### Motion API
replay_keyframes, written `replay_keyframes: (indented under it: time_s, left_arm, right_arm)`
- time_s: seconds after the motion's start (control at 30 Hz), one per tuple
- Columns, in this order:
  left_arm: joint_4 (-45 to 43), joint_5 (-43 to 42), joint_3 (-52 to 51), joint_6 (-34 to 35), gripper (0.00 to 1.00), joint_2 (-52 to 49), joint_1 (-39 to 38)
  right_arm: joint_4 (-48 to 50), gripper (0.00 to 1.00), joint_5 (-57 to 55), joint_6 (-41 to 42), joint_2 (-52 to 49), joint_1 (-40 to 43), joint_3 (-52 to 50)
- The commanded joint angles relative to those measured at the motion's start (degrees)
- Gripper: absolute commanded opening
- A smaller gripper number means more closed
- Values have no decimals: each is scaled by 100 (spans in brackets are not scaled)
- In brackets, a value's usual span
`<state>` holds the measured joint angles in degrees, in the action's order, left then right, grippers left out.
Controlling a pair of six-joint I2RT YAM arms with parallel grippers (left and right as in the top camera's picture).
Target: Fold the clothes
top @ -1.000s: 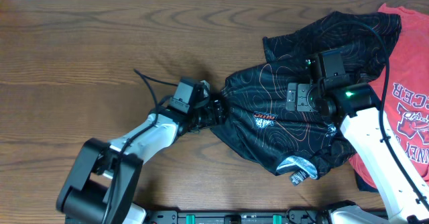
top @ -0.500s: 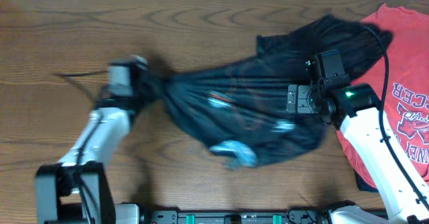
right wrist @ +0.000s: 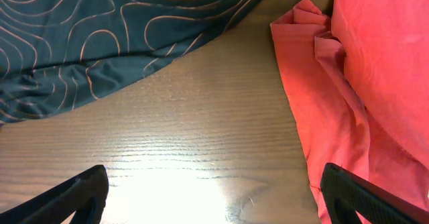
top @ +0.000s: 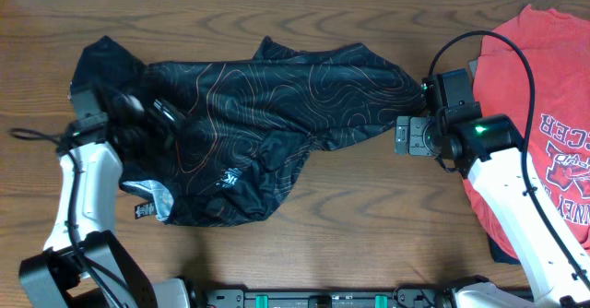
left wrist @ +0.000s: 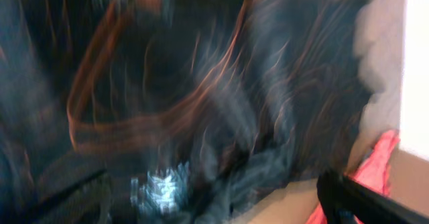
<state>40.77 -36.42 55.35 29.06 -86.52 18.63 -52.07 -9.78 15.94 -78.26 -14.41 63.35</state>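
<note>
Locate black jersey [top: 267, 114] spread under and ahead of left gripper [top: 152, 124], long axis running across to right gripper [top: 403, 135], just clear of far end. Read both jaws as parted, empty, despite left-wrist blur. Lead with left, nearer. Ignore red T-shirt [top: 544, 114] beside right gripper.

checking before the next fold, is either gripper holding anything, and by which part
Nothing held. Right gripper is open over bare table; left gripper looks open above the jersey, though blurred.
</note>
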Motion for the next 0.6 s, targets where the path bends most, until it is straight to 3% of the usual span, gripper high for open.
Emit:
replay_keyframes:
  time_s: [0.0,0.13,0.3,0.57]
  left_arm:
    - [778,-343,-68,-514,98,4,-483]
    - [868,-214,-348,-852,98,4,-1217]
    - [35,1010,-584,-848,98,4,-2194]
    - [-1355,1808,-645,-844,98,2,-3296]
  right_arm:
    - [2,99,-74,74,35,52,26]
    - [2,99,-72,74,35,52,26]
    - [-7,99,-59,76,35,52,26]
    - [-26,99,17,76,35,52,26]
